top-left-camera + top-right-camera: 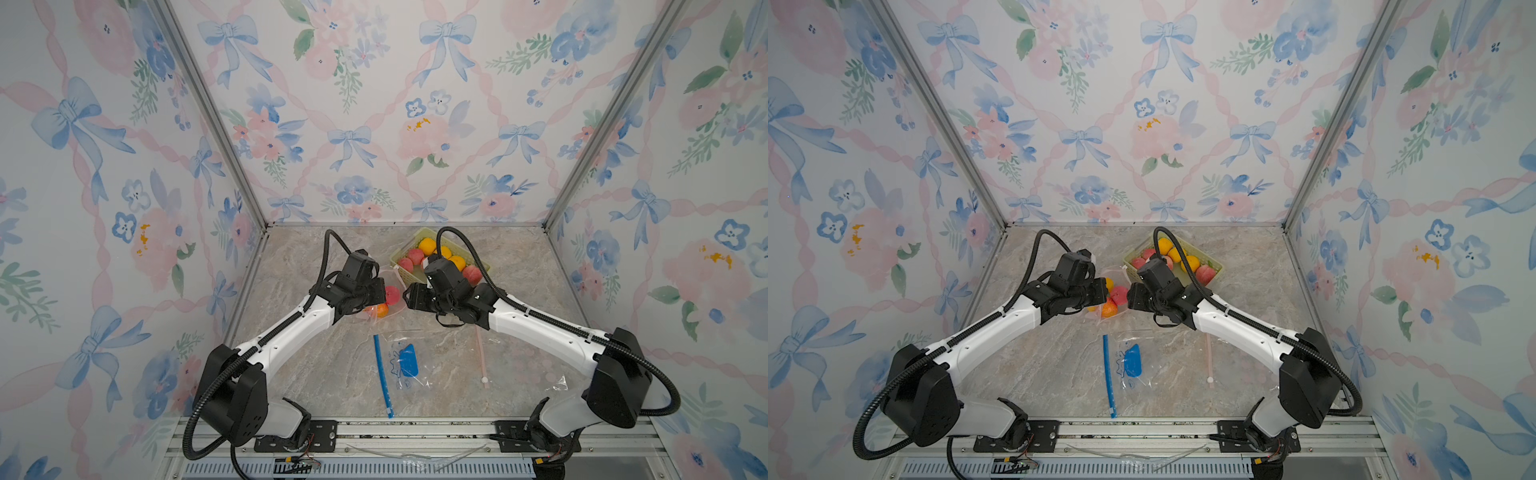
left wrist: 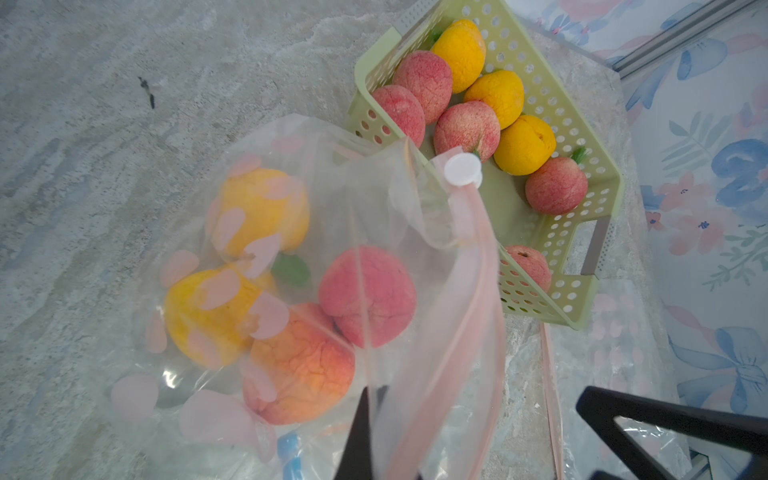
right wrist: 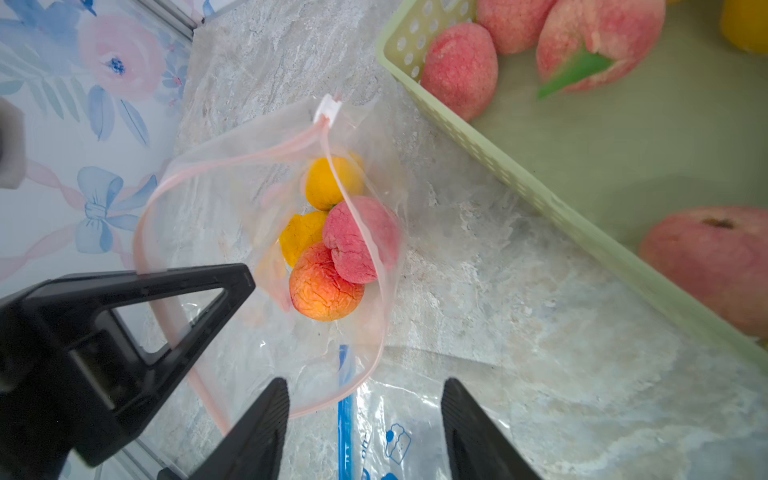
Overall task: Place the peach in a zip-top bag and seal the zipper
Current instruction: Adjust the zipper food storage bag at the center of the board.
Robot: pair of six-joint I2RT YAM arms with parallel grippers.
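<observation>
A clear zip-top bag (image 3: pixel 232 216) with a pink zipper strip (image 2: pixel 469 291) and white slider (image 2: pixel 462 169) stands with its mouth gaping. Inside lie a pink peach (image 2: pixel 368 295), an orange-red peach (image 2: pixel 303 365) and two yellow fruits. In both top views the pink peach (image 1: pixel 392 294) shows between the two grippers. My left gripper (image 2: pixel 374 395) is shut on the bag's rim and holds it up. My right gripper (image 3: pixel 365 386) is open beside the mouth, nothing between its fingers; the bag's rim curves past one finger (image 3: pixel 274 407).
A green perforated basket (image 2: pixel 552 104) with several pink and yellow fruits stands just behind the bag, also in a top view (image 1: pixel 1214 262). A flat bag with a blue zipper (image 1: pixel 383 374) lies nearer the front. Another pink-zippered bag (image 1: pixel 519 365) lies under the right arm.
</observation>
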